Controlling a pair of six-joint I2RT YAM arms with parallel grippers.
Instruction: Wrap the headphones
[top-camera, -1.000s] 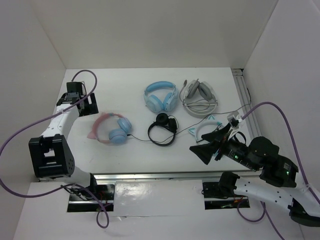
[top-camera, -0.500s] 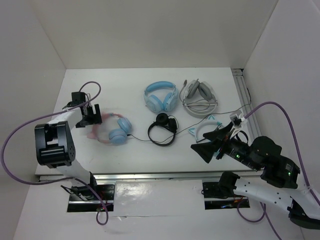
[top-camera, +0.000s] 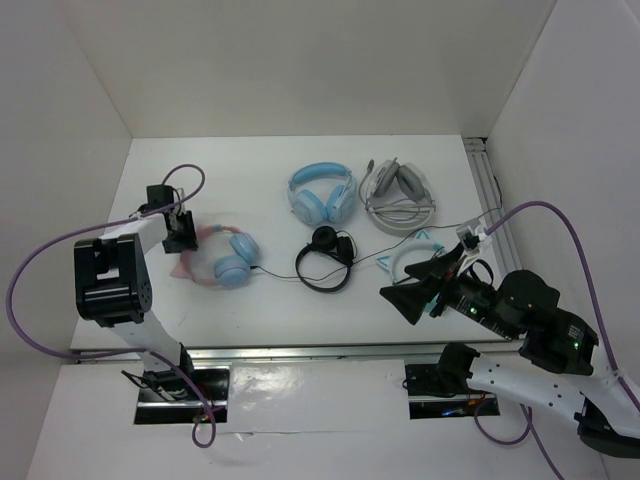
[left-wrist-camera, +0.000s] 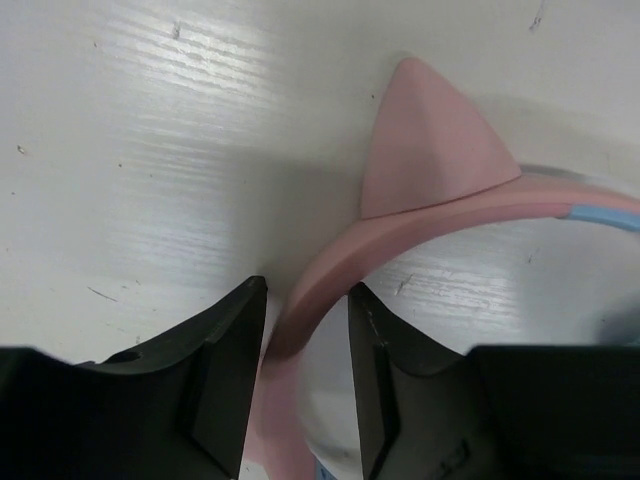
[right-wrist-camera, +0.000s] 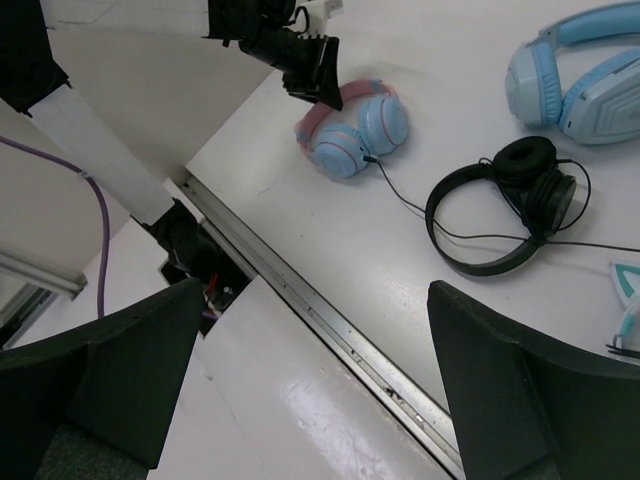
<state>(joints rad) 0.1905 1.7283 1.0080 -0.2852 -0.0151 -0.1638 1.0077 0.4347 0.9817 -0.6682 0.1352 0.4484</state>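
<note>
Straddling the pink band of the headphones (left-wrist-camera: 440, 205) with the left tool (left-wrist-camera: 305, 290): fingers a little spread, one on each side of the band, not clearly pinching. Lying flat on the table (left-wrist-camera: 120, 150), with a cat ear (left-wrist-camera: 425, 140) just ahead of the fingertips and the blue cups off to the tool's right. Holding the right tool (top-camera: 420, 292) wide apart and empty, well away from the band.

Likely to slip if closed here: smooth curved band, narrow bite, so could squirt out or swing under the cups' weight. Could also drag the thin cable (top-camera: 280, 277) into the black headphones (top-camera: 325, 240) beyond the cups and snag there. Better to close firmly and lift slowly.
</note>
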